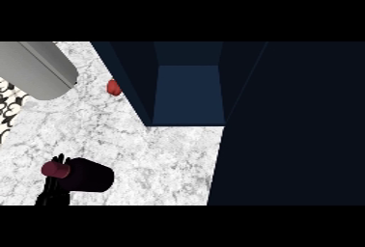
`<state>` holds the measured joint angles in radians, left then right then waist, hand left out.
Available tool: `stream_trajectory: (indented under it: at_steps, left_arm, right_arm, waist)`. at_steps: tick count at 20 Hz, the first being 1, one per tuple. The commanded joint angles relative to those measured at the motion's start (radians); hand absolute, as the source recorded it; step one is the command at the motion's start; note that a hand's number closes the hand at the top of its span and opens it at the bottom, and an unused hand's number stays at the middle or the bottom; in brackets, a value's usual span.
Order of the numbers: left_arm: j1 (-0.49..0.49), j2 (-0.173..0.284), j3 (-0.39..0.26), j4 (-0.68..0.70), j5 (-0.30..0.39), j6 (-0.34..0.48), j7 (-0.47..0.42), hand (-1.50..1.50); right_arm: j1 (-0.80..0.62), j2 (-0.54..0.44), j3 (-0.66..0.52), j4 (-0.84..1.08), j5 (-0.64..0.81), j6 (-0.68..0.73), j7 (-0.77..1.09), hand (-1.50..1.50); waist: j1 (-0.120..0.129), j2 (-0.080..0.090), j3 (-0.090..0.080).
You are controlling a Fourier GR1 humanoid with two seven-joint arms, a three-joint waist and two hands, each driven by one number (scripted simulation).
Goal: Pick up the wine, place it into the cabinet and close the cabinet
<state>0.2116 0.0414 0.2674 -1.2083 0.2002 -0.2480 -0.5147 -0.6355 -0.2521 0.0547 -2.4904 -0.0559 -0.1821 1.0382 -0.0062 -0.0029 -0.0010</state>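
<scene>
Standing at about seven o'clock on the white marbled counter (143,144) is the wine (82,174), a dark maroon bottle seen almost from straight above, its lighter red cap pointing toward nine o'clock. Just behind and below it, black fingers (54,190) of one hand (51,197) poke up around the cap and neck, touching or very close to the bottle; I cannot tell whether they are curled round it, nor which hand it is. At twelve o'clock the dark blue cabinet (189,91) is open, its inner floor showing a paler blue, and its door (292,125) swings out as a broad dark panel filling the side from one to five o'clock. A small red object (114,87) rests on the counter at eleven o'clock, right against the cabinet's left wall. At ten o'clock a grey rounded object slants in from the upper corner, above a patterned black-and-white patch (10,99) at the counter's edge.
</scene>
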Motion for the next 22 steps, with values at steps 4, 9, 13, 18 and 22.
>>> stream_trajectory:
  at_steps: [4,9,13,18,22]
  left_arm:
    - [-0.16,0.018,0.017,0.208,0.007,-0.02,-0.059,-1.5]
    - [-0.221,0.057,0.044,0.344,-0.008,-0.03,-0.131,-1.5]
    - [-0.2,0.08,0.029,0.285,0.006,-0.068,-0.109,-1.5]
    - [-0.238,0.042,0.017,0.419,0.013,-0.123,-0.202,1.5]
    - [-0.298,0.076,0.004,0.486,-0.049,-0.102,-0.281,1.5]
  right_arm:
    - [-0.016,-0.016,-0.05,-0.072,-0.087,-0.001,0.078,-1.5]
    - [-0.039,-0.007,0.015,-0.104,-0.019,-0.048,0.155,-1.5]
    - [0.017,0.001,-0.026,-0.098,-0.078,-0.021,0.078,-1.5]
    - [0.051,-0.013,-0.089,-0.057,-0.126,0.01,0.021,-1.5]
    - [0.03,-0.026,-0.079,-0.095,-0.115,0.002,0.07,-1.5]
  waist:
    - [-0.001,0.001,0.0]
    - [-0.007,0.0,-0.001]
    - [0.002,0.0,0.001]
    - [0.002,0.002,0.001]
    - [-0.005,0.002,0.0]
